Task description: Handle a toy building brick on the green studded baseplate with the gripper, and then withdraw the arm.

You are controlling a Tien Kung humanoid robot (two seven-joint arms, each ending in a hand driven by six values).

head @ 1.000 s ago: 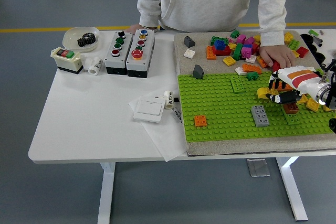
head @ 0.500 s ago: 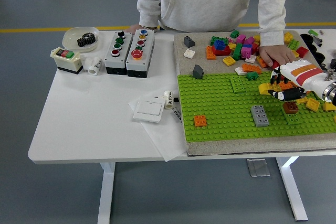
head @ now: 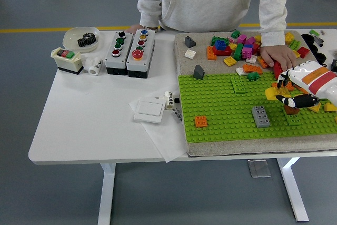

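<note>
Since a second ago the right hand (head: 296, 92) has shifted right and up toward the picture's right edge, and the brown brick (head: 291, 109) it was over now shows less clearly below its fingertips. Hand sits over the right end of the green baseplate (head: 221, 114), white shell with an orange stripe, black fingers pointing left and loosely curled — I can't tell whether they hold anything. Brown brick stands on the baseplate near its right edge, just beside a green plate; too small to read its long axis. Grey brick (head: 260, 116) sits to the left, long axis running roughly near-to-far, slightly tilted. Small orange brick (head: 200, 121) is well apart, near the baseplate's left front. Wide bare studs between those two — open room there. The person's hand (head: 278, 55) rests on the loose brick pile (head: 234, 47) just behind the robot hand, so the far side is tight. Left arm not seen.
</note>
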